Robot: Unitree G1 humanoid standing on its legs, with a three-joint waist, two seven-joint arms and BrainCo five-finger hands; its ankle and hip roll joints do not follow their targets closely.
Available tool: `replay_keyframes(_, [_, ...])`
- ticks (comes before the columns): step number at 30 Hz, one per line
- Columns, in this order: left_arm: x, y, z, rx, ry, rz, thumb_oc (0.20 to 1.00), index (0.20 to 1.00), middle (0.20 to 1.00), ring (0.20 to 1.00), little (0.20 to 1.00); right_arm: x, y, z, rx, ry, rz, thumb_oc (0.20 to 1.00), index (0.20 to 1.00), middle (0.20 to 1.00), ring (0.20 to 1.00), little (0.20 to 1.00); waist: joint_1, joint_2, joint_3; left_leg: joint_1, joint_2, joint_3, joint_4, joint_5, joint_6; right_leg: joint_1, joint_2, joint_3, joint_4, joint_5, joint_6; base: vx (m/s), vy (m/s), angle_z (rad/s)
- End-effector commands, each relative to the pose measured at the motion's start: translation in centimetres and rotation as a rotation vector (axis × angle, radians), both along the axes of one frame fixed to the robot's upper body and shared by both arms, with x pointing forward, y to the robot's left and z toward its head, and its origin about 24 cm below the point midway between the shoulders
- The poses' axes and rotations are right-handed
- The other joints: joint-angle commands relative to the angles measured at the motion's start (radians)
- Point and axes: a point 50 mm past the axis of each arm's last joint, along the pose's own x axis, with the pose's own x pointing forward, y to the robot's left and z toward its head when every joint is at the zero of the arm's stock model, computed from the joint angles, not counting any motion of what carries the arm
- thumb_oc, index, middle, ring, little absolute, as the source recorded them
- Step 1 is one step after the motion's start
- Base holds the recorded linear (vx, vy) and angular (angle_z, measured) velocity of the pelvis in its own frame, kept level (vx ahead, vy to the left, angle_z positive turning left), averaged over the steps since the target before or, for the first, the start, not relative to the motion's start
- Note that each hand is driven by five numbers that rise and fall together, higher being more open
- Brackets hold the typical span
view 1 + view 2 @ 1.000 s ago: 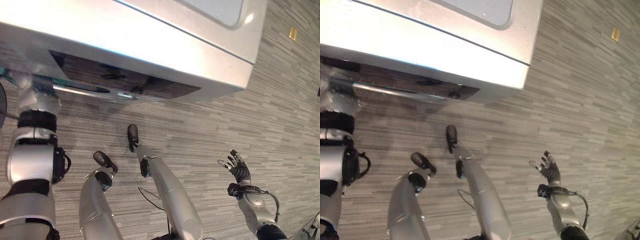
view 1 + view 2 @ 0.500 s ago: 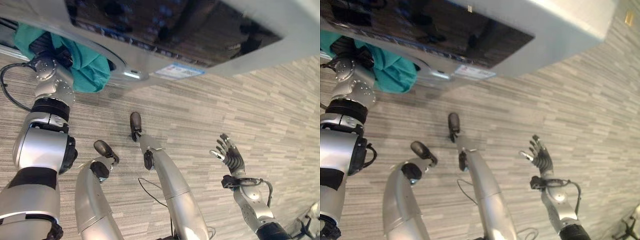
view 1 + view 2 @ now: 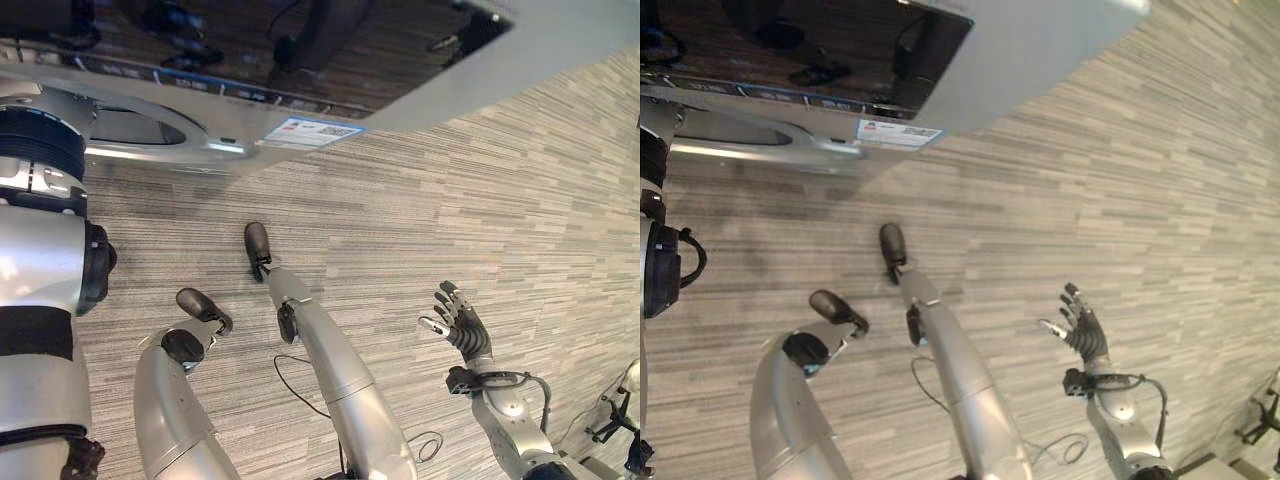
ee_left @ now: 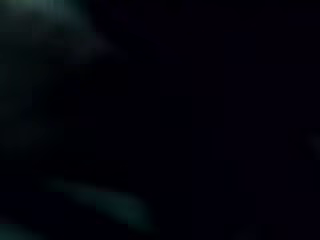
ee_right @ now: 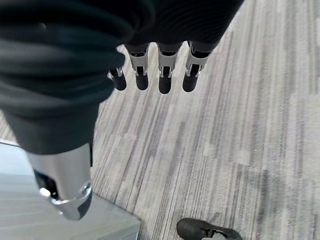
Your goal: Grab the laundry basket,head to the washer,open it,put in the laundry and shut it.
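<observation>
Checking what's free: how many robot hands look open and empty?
1: the right hand, fingers spread above the floor on the robot's right. The left hand may be hidden at the washer.

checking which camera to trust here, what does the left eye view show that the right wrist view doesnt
Left eye view: the washer with its round opening, and the whole right hand raised open over the floor. Right wrist view: that hand's fingers from close, straight, holding nothing. Both: the striped carpet and the open right hand.
</observation>
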Motion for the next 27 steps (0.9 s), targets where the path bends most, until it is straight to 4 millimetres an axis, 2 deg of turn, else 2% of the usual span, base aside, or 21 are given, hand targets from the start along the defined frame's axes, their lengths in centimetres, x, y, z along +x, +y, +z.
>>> replay_keyframes(1, [-0.3, 4.7, -2.9, 0.325, 0.435, 0.285, 1.0, 1.0, 1.0, 1.0, 1.0, 0.4, -2.8, 1.8, -0.081, -0.058, -0.035, 1.0, 1.0, 1.0, 1.0, 1.0, -0.01, 0.049, -0.035, -0.027, 0.045, -0.137, 0.053, 0.021, -0.073, 0.065, -0.064, -0.008, 0.018, -0.116, 0.094, -0.02, -0.009, 0.03])
replay_keyframes(3, [0.5, 4.1, -3.8, 0.343, 0.49, 0.221, 1.0, 1.0, 1.0, 1.0, 1.0, 0.4, -3.0, 1.8, -0.083, -0.043, -0.024, 1.0, 1.0, 1.0, 1.0, 1.0, -0.004, 0.054, -0.034, -0.033, 0.033, -0.135, 0.046, 0.031, -0.071, 0.06, -0.07, -0.009, 0.019, -0.11, 0.094, -0.02, 0.005, 0.08])
replay_keyframes(5, [0.9, 3.8, -4.4, 0.515, 0.608, 0.295, 1.0, 1.0, 1.0, 1.0, 1.0, 0.1, -3.3, 1.7, -0.094, -0.029, -0.01, 1.0, 1.0, 1.0, 1.0, 1.0, -0.001, 0.064, -0.042, -0.037, 0.022, -0.134, 0.032, 0.043, -0.071, 0.056, -0.078, -0.012, 0.013, -0.105, 0.095, -0.02, -0.008, 0.2])
replay_keyframes(6, [0.9, 3.8, -4.4, 0.516, 0.608, 0.295, 1.0, 1.0, 1.0, 1.0, 1.0, 0.1, -3.3, 1.7, -0.093, -0.029, -0.011, 1.0, 1.0, 1.0, 1.0, 1.0, -0.001, 0.064, -0.042, -0.038, 0.022, -0.134, 0.031, 0.043, -0.071, 0.055, -0.079, -0.013, 0.013, -0.105, 0.095, -0.03, -0.028, 0.2])
replay_keyframes(7, [1.1, 4.0, -5.4, 0.623, 0.7, 0.354, 1.0, 1.0, 1.0, 1.0, 1.0, 0.2, -3.2, 2.0, -0.096, -0.041, 0.017, 1.0, 1.0, 1.0, 1.0, 1.0, 0.001, 0.064, -0.043, -0.04, 0.014, -0.136, 0.013, 0.055, -0.076, 0.052, -0.083, -0.013, 0.008, -0.1, 0.097, -0.03, -0.014, 0.16])
replay_keyframes(9, [1.4, 4.1, -6.6, 0.544, 0.731, 0.31, 1.0, 1.0, 1.0, 1.0, 1.0, 0.1, -3.4, 2.4, -0.106, -0.043, 0.038, 1.0, 1.0, 1.0, 1.0, 1.0, 0.0, 0.065, -0.041, -0.042, -0.001, -0.135, -0.006, 0.066, -0.078, 0.05, -0.093, -0.016, 0.002, -0.094, 0.097, -0.04, -0.015, 0.16])
replay_keyframes(11, [2.1, 2.6, -6.5, 0.609, 0.713, 0.285, 1.0, 1.0, 1.0, 1.0, 1.0, 0.0, -3.5, 2.3, -0.109, -0.036, 0.039, 1.0, 1.0, 1.0, 1.0, 1.0, 0.0, 0.067, -0.036, -0.041, -0.018, -0.138, -0.028, 0.081, -0.082, 0.052, -0.105, -0.018, -0.003, -0.089, 0.1, -0.03, -0.025, 0.25])
replay_keyframes(12, [2.1, 2.6, -6.5, 0.609, 0.714, 0.285, 1.0, 1.0, 1.0, 1.0, 1.0, 0.0, -3.5, 2.3, -0.11, -0.036, 0.038, 1.0, 1.0, 1.0, 1.0, 1.0, 0.0, 0.067, -0.036, -0.04, -0.019, -0.138, -0.029, 0.081, -0.082, 0.052, -0.105, -0.018, -0.003, -0.089, 0.1, -0.02, 0.005, 0.18])
replay_keyframes(13, [2.6, 2.0, -7.4, 0.658, 0.738, 0.268, 1.0, 1.0, 1.0, 1.0, 1.0, 0.1, -3.4, 2.4, -0.116, -0.041, 0.046, 1.0, 1.0, 1.0, 1.0, 1.0, 0.003, 0.072, -0.031, -0.031, -0.027, -0.133, -0.048, 0.089, -0.082, 0.057, -0.112, -0.017, -0.007, -0.086, 0.102, -0.01, 0.028, 0.05])
replay_keyframes(15, [2.9, 1.8, -8.2, 0.553, 0.707, 0.194, 1.0, 1.0, 1.0, 1.0, 1.0, 0.4, -3.1, 2.6, -0.119, -0.046, 0.066, 1.0, 1.0, 1.0, 1.0, 1.0, 0.003, 0.075, -0.026, -0.016, -0.04, -0.125, -0.07, 0.1, -0.087, 0.062, -0.119, -0.011, -0.008, -0.079, 0.103, -0.01, 0.043, 0.04])
replay_keyframes(16, [2.7, -0.7, -4.6, 0.297, 0.383, -0.002, 1.0, 1.0, 1.0, 1.0, 1.0, 0.7, -2.9, 2.9, -0.134, -0.058, 0.085, 1.0, 1.0, 1.0, 1.0, 1.0, 0.002, 0.078, -0.021, -0.005, -0.053, -0.118, -0.092, 0.102, -0.099, 0.064, -0.126, -0.001, -0.018, -0.074, 0.109, -0.02, 0.048, 0.13])
replay_keyframes(18, [1.2, -4.1, 0.1, 0.217, 0.039, -0.131, 1.0, 1.0, 1.0, 1.0, 1.0, 0.6, -3.0, 3.2, -0.142, -0.073, 0.076, 1.0, 1.0, 1.0, 1.0, 1.0, -0.003, 0.075, -0.02, -0.005, -0.066, -0.117, -0.111, 0.11, -0.101, 0.071, -0.134, -0.002, -0.047, -0.066, 0.108, -0.03, 0.018, 0.19])
replay_keyframes(19, [1.3, -4.1, 0.1, 0.217, 0.039, -0.13, 1.0, 1.0, 1.0, 1.0, 1.0, 0.6, -3.0, 3.1, -0.143, -0.072, 0.076, 1.0, 1.0, 1.0, 1.0, 1.0, -0.003, 0.075, -0.021, -0.004, -0.067, -0.116, -0.112, 0.11, -0.101, 0.072, -0.135, -0.002, -0.047, -0.066, 0.108, -0.04, 0.003, 0.24])
replay_keyframes(20, [1.6, -2.4, -1.5, 0.197, 0.112, -0.082, 1.0, 1.0, 1.0, 1.0, 1.0, 0.7, -3.1, 3.5, -0.168, -0.09, 0.076, 1.0, 1.0, 1.0, 1.0, 1.0, -0.007, 0.073, -0.014, -0.007, -0.065, -0.116, -0.104, 0.107, -0.099, 0.074, -0.134, -0.002, -0.045, -0.068, 0.106, -0.03, 0.006, 0.16])
replay_keyframes(21, [1.6, -2.4, -1.4, 0.197, 0.111, -0.082, 1.0, 1.0, 1.0, 1.0, 1.0, 0.7, -3.1, 3.5, -0.168, -0.091, 0.076, 1.0, 1.0, 1.0, 1.0, 1.0, -0.007, 0.072, -0.014, -0.008, -0.065, -0.116, -0.104, 0.107, -0.099, 0.074, -0.134, -0.002, -0.045, -0.068, 0.106, -0.04, 0.051, 0.03])
replay_keyframes(22, [1.8, -0.7, -2.6, 0.207, 0.232, 0.004, 1.0, 1.0, 1.0, 1.0, 1.0, 0.8, -3.2, 3.0, -0.184, -0.068, 0.058, 1.0, 1.0, 1.0, 1.0, 1.0, -0.011, 0.073, -0.014, -0.004, -0.058, -0.111, -0.097, 0.101, -0.095, 0.07, -0.131, 0.004, -0.037, -0.069, 0.106, 0.0, 0.07, -0.08])
replay_keyframes(24, [2.1, 0.4, -4.0, 0.218, 0.332, 0.044, 1.0, 1.0, 1.0, 1.0, 1.0, 0.7, -3.1, 2.8, -0.174, -0.059, 0.046, 1.0, 1.0, 1.0, 1.0, 1.0, -0.013, 0.073, -0.016, 0.002, -0.048, -0.101, -0.088, 0.095, -0.09, 0.066, -0.127, 0.009, -0.032, -0.065, 0.107, 0.0, 0.093, -0.11])
replay_keyframes(25, [2.4, 1.2, -5.8, 0.301, 0.472, 0.119, 1.0, 1.0, 1.0, 1.0, 1.0, 0.6, -3.0, 2.5, -0.185, -0.043, 0.065, 1.0, 1.0, 1.0, 1.0, 1.0, -0.016, 0.075, -0.021, 0.009, -0.043, -0.089, -0.088, 0.093, -0.088, 0.065, -0.124, 0.017, -0.037, -0.058, 0.109, 0.01, 0.079, -0.2])
replay_keyframes(27, [2.5, 2.0, -7.6, 0.429, 0.614, 0.205, 1.0, 1.0, 1.0, 1.0, 1.0, 0.4, -2.8, 2.5, -0.197, -0.044, 0.093, 1.0, 1.0, 1.0, 1.0, 1.0, -0.017, 0.076, -0.02, 0.017, -0.041, -0.079, -0.097, 0.097, -0.088, 0.068, -0.126, 0.022, -0.048, -0.05, 0.111, 0.0, 0.043, -0.17])
